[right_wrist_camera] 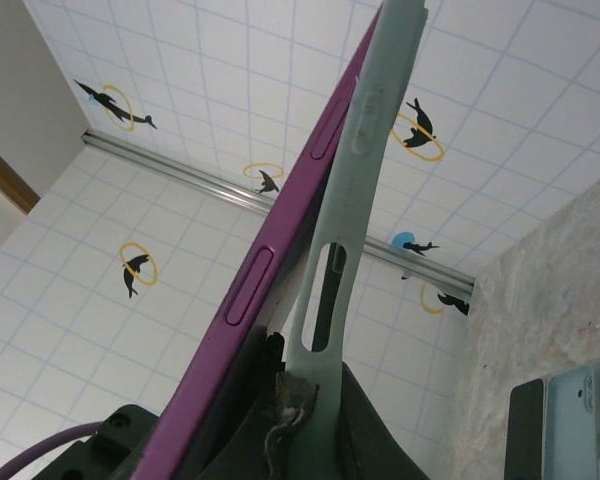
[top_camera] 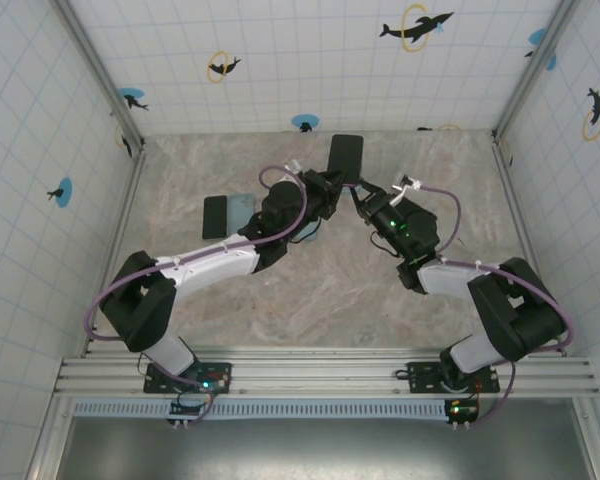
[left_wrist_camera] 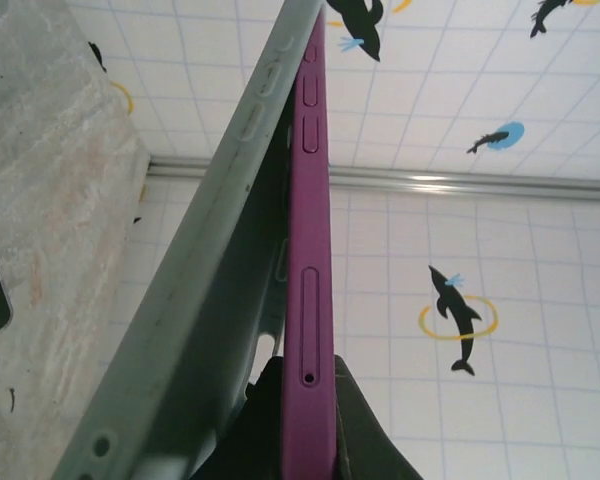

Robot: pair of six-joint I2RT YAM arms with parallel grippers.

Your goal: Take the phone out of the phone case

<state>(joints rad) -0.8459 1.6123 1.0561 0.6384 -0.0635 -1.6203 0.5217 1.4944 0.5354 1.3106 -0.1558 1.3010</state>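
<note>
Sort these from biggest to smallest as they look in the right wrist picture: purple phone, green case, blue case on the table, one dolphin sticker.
1. purple phone and green case: about equal, both right up against the camera, so no ranking between them.
2. blue case, cut off by the picture's edge.
3. dolphin sticker.

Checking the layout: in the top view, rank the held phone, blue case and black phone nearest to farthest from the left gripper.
1. Held phone, clamped in the left gripper, centre back.
2. Blue case, on the table, to the left.
3. Black phone, beside that case, farther left.
</note>
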